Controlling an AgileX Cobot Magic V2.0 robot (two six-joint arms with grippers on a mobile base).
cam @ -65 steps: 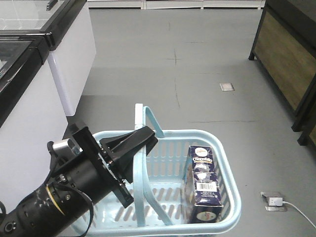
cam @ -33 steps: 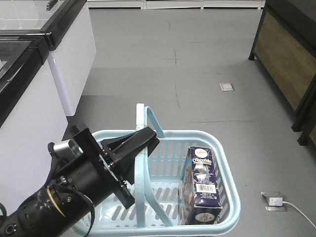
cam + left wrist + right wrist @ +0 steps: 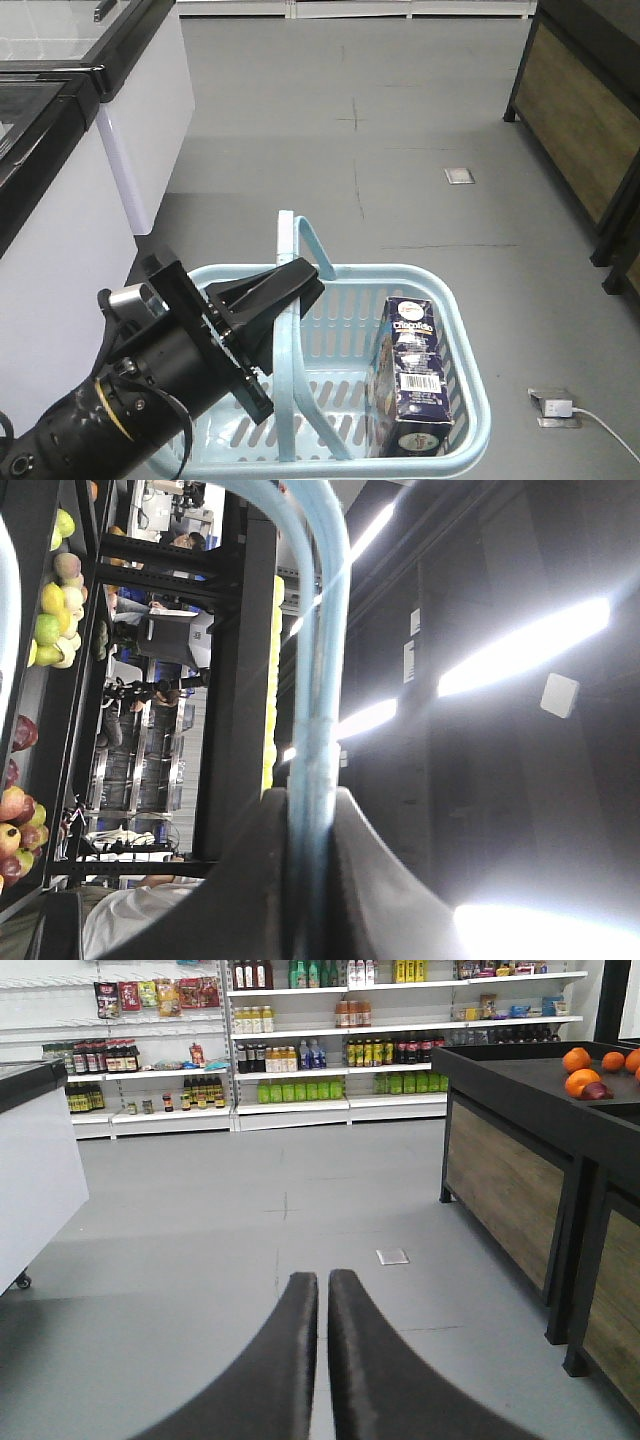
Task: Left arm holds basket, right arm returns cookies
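Note:
The light blue basket (image 3: 445,295) hangs low in the exterior view. My left gripper (image 3: 308,280), at the end of the black cylindrical left arm (image 3: 150,390), is shut on one of its hoop handles (image 3: 286,340). In the left wrist view that pale blue handle (image 3: 318,630) runs up from between the shut gripper (image 3: 312,815). The cookies (image 3: 415,370), a dark navy box with a white barcode, stand leaning in the basket's right end. The right gripper (image 3: 323,1280) shows only in the right wrist view, shut with nothing in it, over grey floor.
White freezer cabinets (image 3: 60,200) line the left and dark wooden display stands (image 3: 580,130) the right. A floor plate (image 3: 460,176) and a plug with cable (image 3: 555,408) lie on the floor. Bottle shelves (image 3: 300,1060) stand ahead, and a stand holds oranges (image 3: 585,1070).
The cookies box has shifted a little lower and leans slightly differently in the basket. The left gripper and handle have barely moved.

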